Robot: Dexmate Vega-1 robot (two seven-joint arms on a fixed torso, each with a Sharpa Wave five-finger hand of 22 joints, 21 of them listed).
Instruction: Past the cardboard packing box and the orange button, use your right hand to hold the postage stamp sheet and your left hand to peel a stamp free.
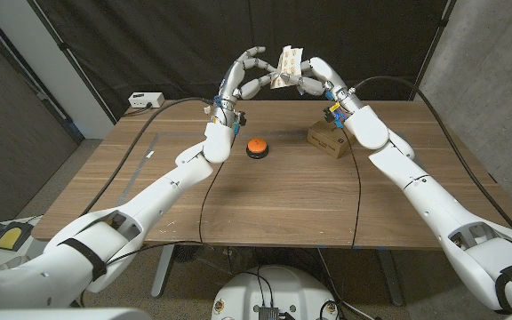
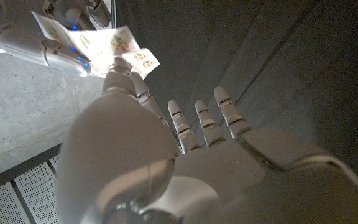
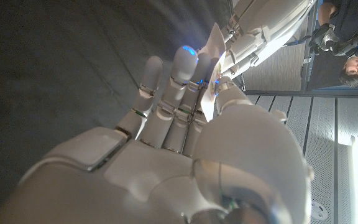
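Observation:
Both hands are raised above the table's far side, past the orange button [image 1: 256, 148] and the cardboard box [image 1: 329, 138]. My right hand [image 1: 316, 78] grips the white stamp sheet [image 1: 286, 62] between thumb and fingers and holds it upright. In the right wrist view the sheet [image 3: 214, 65] shows edge-on against the right hand [image 3: 185, 143]. My left hand [image 1: 244, 78] reaches over from the left toward the sheet's left side, its fingers spread. In the left wrist view one stamp [image 2: 143, 60] bends out from the sheet [image 2: 107, 40] just above the left hand's [image 2: 166, 155] raised fingertip.
The wooden table [image 1: 283, 196] lies well below the hands. Black cables run across it from each arm. A small white box [image 1: 146, 100] sits at the far left corner, with dark curtains behind. A person [image 3: 347, 40] sits off to the side in the right wrist view.

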